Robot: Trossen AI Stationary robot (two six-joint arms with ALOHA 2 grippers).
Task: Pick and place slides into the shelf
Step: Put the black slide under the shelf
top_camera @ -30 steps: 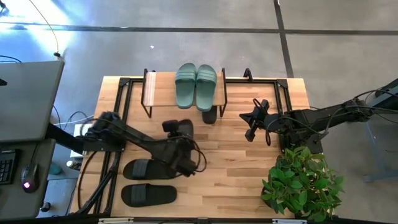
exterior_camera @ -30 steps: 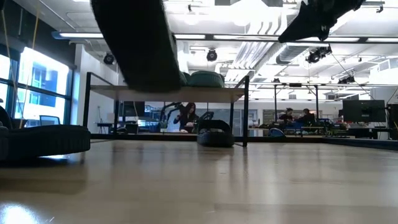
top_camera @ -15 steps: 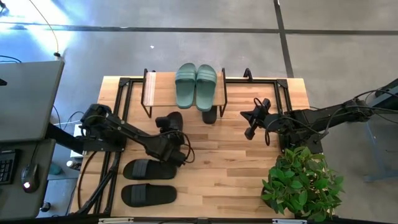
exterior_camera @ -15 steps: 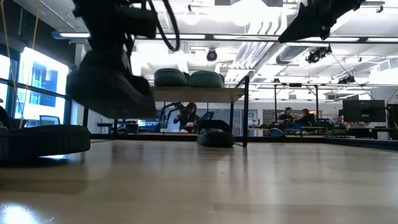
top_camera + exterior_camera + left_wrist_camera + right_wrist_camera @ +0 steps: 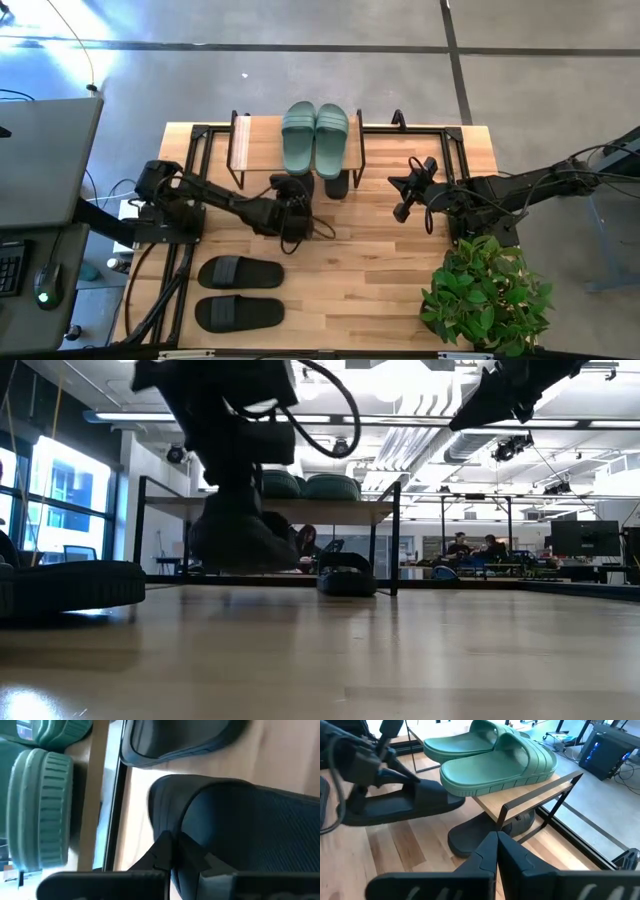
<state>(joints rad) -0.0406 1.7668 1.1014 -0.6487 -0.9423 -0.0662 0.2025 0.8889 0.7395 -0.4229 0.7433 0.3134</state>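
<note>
— Progress? Green pair [image 5: 315, 137] up on shelf [image 5: 240, 143], one black slide [image 5: 338, 184] beneath.
— Fourth black slide [image 5: 395, 805] clamped in left gripper [image 5: 293, 192] at shelf front; right gripper [image 5: 408, 189] shut, empty. Two slides [image 5: 238, 292] left on table [image 5: 400, 290].

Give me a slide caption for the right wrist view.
Left gripper carries a black slide toward the shelf holding the green pair.
</note>
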